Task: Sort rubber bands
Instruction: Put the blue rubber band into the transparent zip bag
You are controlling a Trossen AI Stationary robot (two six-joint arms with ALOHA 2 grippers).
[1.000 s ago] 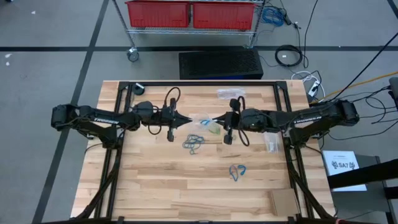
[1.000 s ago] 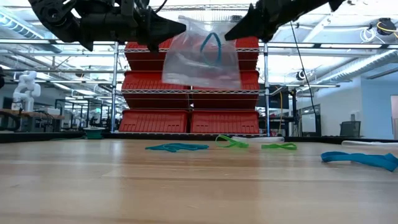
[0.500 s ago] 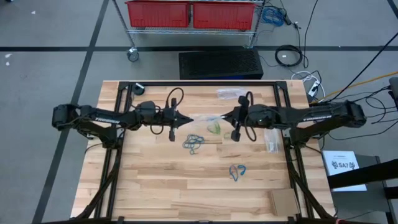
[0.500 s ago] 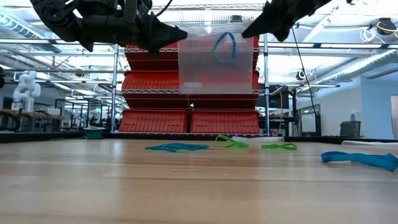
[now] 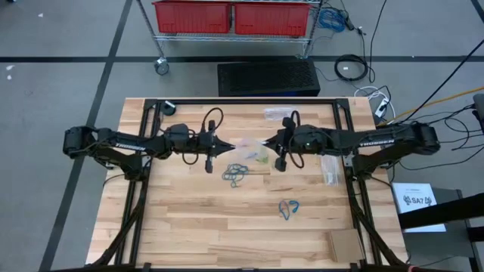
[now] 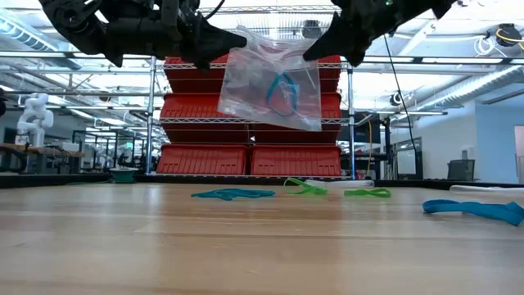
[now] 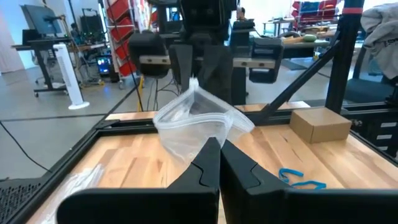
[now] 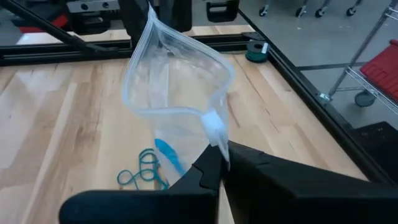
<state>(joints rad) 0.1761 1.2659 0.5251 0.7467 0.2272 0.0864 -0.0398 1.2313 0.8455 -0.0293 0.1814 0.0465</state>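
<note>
The left gripper (image 5: 228, 146) and right gripper (image 5: 267, 143) are facing each other above the table (image 5: 181, 227). Rubber bands (image 5: 237, 174) are lying below them.

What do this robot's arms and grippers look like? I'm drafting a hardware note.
Both arms are dark, with pale lettering along the forearm and a black cable looping near each wrist. The left gripper and right gripper each taper to two slim dark fingers.

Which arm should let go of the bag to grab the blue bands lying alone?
Probably the right claw: those blue bands lie on its side. Both claws grip the bag; the left claw could hold on.
</note>
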